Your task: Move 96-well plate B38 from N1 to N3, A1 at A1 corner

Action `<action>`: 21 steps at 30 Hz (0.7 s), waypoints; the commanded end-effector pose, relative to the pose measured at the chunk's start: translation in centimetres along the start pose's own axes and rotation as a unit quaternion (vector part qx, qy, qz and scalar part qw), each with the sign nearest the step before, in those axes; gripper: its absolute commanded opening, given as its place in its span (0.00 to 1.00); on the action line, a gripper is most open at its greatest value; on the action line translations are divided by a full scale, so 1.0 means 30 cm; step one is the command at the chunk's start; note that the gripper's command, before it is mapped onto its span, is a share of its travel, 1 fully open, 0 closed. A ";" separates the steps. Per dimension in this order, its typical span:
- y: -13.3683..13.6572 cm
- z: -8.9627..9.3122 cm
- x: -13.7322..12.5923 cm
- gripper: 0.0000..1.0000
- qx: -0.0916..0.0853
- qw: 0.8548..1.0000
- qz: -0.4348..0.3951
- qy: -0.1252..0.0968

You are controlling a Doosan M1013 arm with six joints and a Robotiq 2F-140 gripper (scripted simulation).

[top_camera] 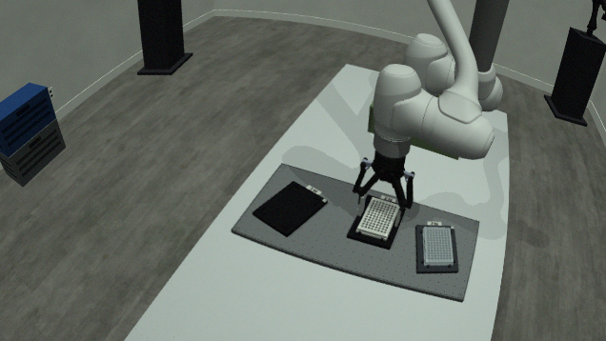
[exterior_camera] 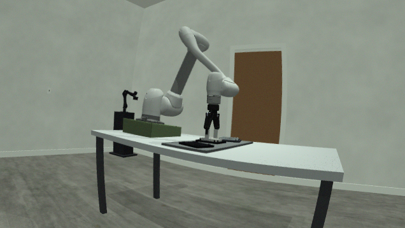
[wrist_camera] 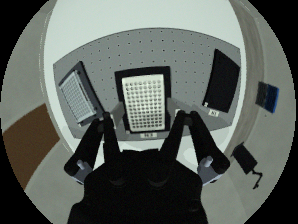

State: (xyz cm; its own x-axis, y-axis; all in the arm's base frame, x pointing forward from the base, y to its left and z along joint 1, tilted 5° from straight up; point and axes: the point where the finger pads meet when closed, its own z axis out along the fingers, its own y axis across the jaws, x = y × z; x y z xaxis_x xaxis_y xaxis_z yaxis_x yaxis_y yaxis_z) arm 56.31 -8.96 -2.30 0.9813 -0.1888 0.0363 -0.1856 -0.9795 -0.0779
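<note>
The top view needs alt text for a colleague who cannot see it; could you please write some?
An open gripper hangs above a 96-well plate on the middle nest of a grey deck. A second plate sits right; an empty black nest lies left.

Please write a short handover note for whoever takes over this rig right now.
Gripper: open, holding nothing, poised above the far end of the middle plate.
Middle plate: on its black nest at the centre of the grey deck.
Second plate: on the nest on the right in the top view, untouched. The labels are too small to read, so check which plate is which.
Empty black nest: on the left in the top view, nothing on it.
Done: plate carried from the left nest to the middle nest and released.
Left: back the open gripper away, check that the plate sits flat, corner matched.
</note>
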 end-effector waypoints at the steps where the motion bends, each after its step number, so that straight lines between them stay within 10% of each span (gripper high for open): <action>1: 0.000 -0.001 0.000 0.66 0.000 1.000 0.000 0.000; 21: 0.000 -0.044 0.000 0.66 0.000 1.000 0.000 0.000</action>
State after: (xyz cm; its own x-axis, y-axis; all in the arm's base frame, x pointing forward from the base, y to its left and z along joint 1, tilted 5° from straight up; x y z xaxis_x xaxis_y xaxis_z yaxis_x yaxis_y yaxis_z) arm 56.25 -9.04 -1.23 0.9813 -0.1888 0.0363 -0.1856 -0.9795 -0.0780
